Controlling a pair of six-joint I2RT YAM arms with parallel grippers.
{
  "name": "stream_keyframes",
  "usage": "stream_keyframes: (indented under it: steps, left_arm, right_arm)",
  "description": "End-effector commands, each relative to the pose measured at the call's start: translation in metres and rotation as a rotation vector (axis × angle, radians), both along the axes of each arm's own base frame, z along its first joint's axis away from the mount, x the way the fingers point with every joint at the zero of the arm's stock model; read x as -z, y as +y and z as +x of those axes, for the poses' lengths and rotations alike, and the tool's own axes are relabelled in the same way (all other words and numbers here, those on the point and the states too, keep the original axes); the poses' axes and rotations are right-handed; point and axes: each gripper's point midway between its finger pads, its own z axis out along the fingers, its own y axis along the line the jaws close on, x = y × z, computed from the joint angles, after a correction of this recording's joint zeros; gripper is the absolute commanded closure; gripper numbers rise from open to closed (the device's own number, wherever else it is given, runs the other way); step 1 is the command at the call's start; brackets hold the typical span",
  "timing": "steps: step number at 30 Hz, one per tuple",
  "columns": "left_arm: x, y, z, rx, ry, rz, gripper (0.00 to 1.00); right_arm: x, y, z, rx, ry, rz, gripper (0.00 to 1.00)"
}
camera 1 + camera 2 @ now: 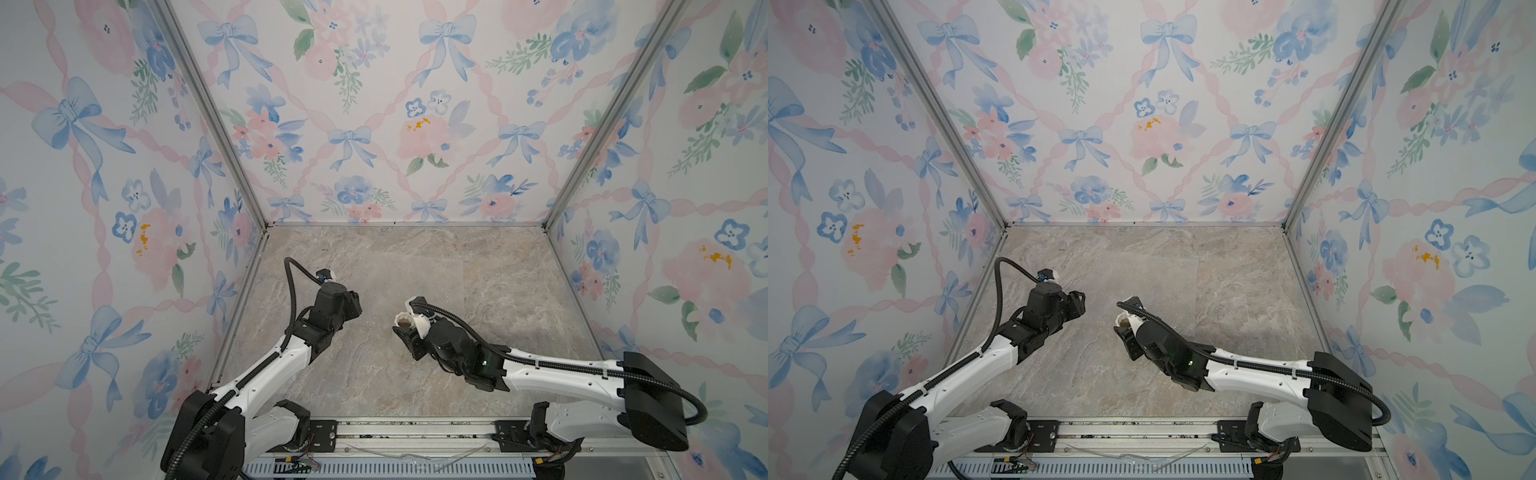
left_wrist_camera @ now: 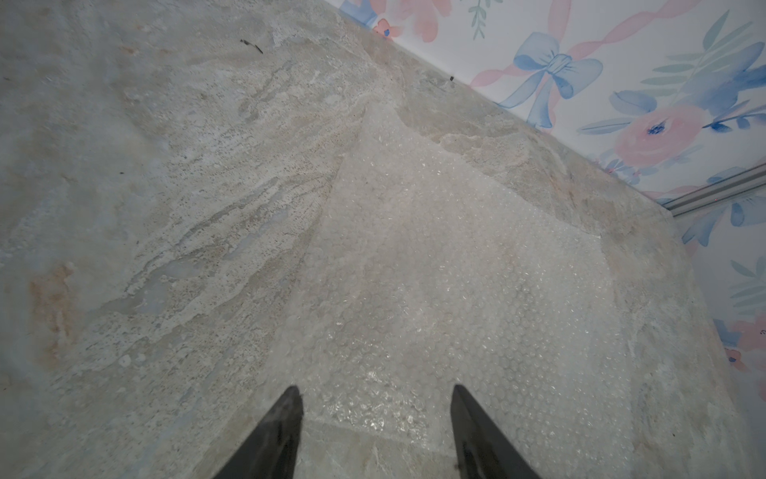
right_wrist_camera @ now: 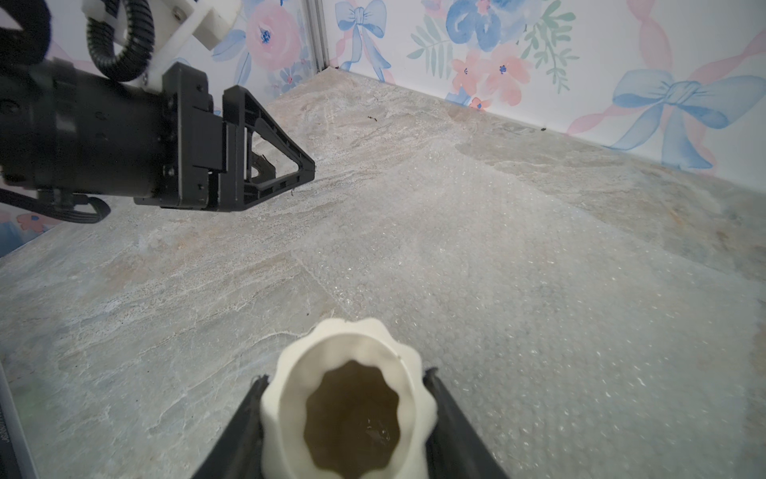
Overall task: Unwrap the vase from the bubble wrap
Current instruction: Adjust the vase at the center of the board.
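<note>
Your right jaws clamp the vase (image 3: pixel 348 410) between them (mouth outward); your left jaws hang parted, empty, over the bubble wrap (image 2: pixel 435 269).

The space is closed on three sides by walls (image 1: pixel 374 124) papered with pink flowers, blue bows and pink ribbons. The back corners are edged by aluminium posts (image 1: pixel 212 112). The floor (image 1: pixel 519 291) is patterned like grey-beige marbled stone. A metal rail (image 1: pixel 415 428) is fixed along the near edge.
</note>
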Motion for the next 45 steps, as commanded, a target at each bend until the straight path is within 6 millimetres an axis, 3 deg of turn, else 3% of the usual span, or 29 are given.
stream_keyframes:
  steps: [1, 9, 18, 35, 41, 45]
  left_arm:
    - [-0.014, -0.005, 0.008, 0.011, -0.042, -0.004, 0.41]
    - [-0.012, -0.007, 0.009, 0.014, -0.037, -0.001, 0.41]
    - [-0.011, -0.006, 0.008, 0.009, -0.039, 0.001, 0.41]
    - [-0.013, -0.001, 0.006, -0.001, -0.044, 0.017, 0.41]
    - [-0.012, -0.001, 0.005, -0.002, -0.041, 0.020, 0.40]
    - [-0.013, -0.001, 0.006, -0.002, -0.043, 0.019, 0.41]
  right_arm:
    - [-0.024, 0.001, -0.001, 0.019, -0.031, 0.097, 1.00]
    - [-0.018, 0.000, -0.002, 0.017, -0.026, 0.071, 1.00]
    - [-0.019, 0.003, 0.001, 0.011, -0.041, 0.035, 0.81]
    - [-0.023, 0.005, 0.012, 0.019, -0.039, 0.018, 0.77]
    - [-0.024, -0.001, 0.013, 0.031, -0.036, 0.033, 0.64]
    - [-0.026, -0.005, 0.016, 0.041, -0.042, 0.038, 0.63]
